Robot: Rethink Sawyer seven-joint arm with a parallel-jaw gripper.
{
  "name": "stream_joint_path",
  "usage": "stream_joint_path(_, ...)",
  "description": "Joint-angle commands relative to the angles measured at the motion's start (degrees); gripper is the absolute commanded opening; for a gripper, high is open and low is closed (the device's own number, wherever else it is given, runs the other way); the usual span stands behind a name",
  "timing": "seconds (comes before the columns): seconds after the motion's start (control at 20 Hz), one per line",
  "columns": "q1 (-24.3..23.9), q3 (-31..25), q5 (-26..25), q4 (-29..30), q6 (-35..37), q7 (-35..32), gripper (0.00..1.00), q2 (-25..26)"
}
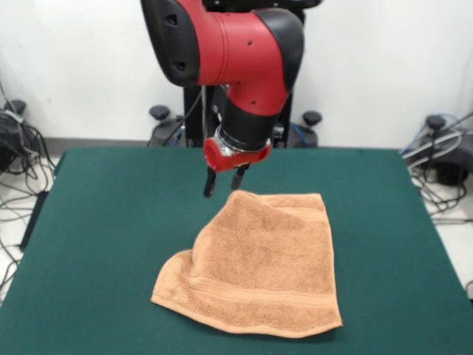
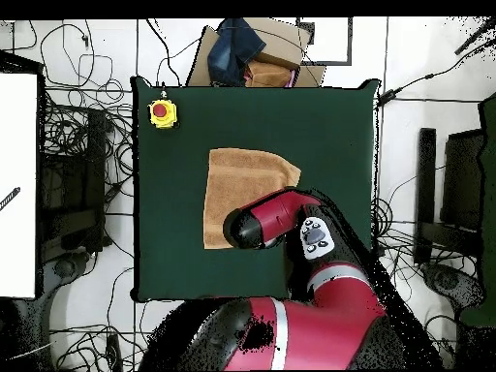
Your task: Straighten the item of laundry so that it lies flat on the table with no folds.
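Note:
The item of laundry point(image 1: 259, 259), a peach-orange towel with a woven band near its front hem, lies in the middle of the dark green table point(image 1: 111, 222). Its far left part is rumpled and its left edge curls inward. My gripper point(image 1: 224, 181) hangs just above the towel's far left corner, open, with nothing between its two dark fingers point(image 1: 211, 183). In the overhead view the towel point(image 2: 242, 179) shows as a rectangle with one corner cut off slantwise, and the red arm point(image 2: 276, 215) covers its lower part and hides the gripper.
A yellow box with a red button point(image 2: 163, 113) stands on one table corner in the overhead view. A cardboard box with blue cloth point(image 2: 247, 53) sits beyond the table edge. Cables and equipment lie on the floor all around.

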State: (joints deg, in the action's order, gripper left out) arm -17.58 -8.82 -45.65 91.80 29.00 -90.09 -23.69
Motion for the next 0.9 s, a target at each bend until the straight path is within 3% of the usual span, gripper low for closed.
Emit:
stream_joint_path(0.05,1.6,-3.8,-1.2,-0.3,1.5,2.4,1.00,3.3)
stream_joint_path(0.25,2.1,-2.1,-2.5,-0.2,0.3,1.1,1.00,3.3)
stream_joint_path(0.65,5.1,1.2,-5.2,-5.2,-0.6,-1.4,1.00,7.0)
stream_joint_path(0.9,5.0,0.6,-5.1,-5.4,-1.0,-1.1,1.00,7.4)
